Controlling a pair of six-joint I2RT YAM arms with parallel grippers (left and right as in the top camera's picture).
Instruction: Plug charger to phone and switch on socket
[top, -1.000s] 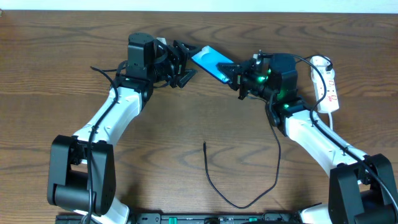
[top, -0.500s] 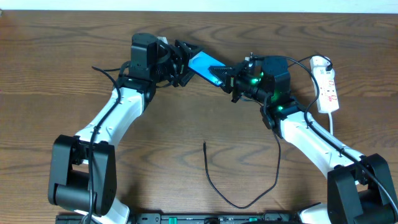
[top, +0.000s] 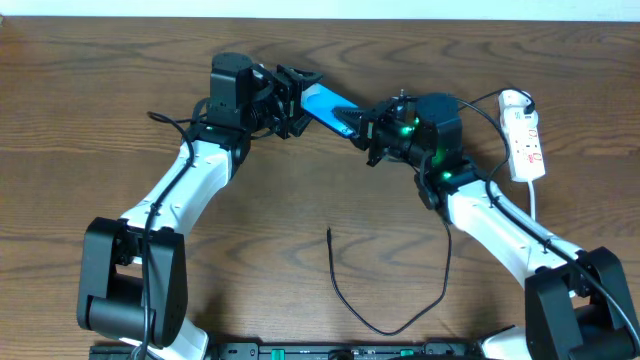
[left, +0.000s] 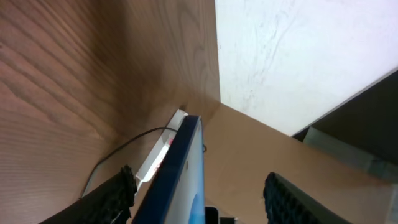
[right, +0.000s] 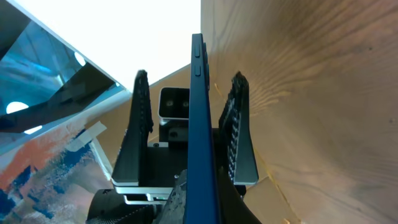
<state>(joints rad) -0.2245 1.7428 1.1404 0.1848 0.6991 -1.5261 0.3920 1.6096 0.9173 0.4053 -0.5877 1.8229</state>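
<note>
Near edge: left arm (top: 185, 190) and right arm (top: 500, 225) rise from the front of the wooden table (top: 90, 150), with wide bare wood between them. The charger (top: 331, 258) lies loose there. Its plug tip points toward the far side, and the cable loops round to the right and up beside the right arm. The tip is well apart from the phone, and nothing lies on the wood between the tip and the grippers. More bare wood outside the left arm.

Mid-far: the phone (top: 328, 103) is held between the two grippers, tilted, blue screen showing from overhead, edge-on in both wrist views. It is held well clear of the wood. The right gripper (top: 362, 125) is clenched on the phone's right end. The left gripper (top: 298, 100) is released. Its fingers (left: 117, 194) straddle the phone's left end, and the right wrist view shows a gap on each side of the phone's edge.

Far right: the socket (top: 526, 135) lies flat, lengthwise toward the far edge, red marks on top, near the right gripper's outer side, so room is tight there. Its white cord (top: 535, 200) runs back toward the near side beside the right arm. The left wrist view shows the socket past the phone's edge.

Far: the table edge runs close behind both grippers, leaving little room there.
</note>
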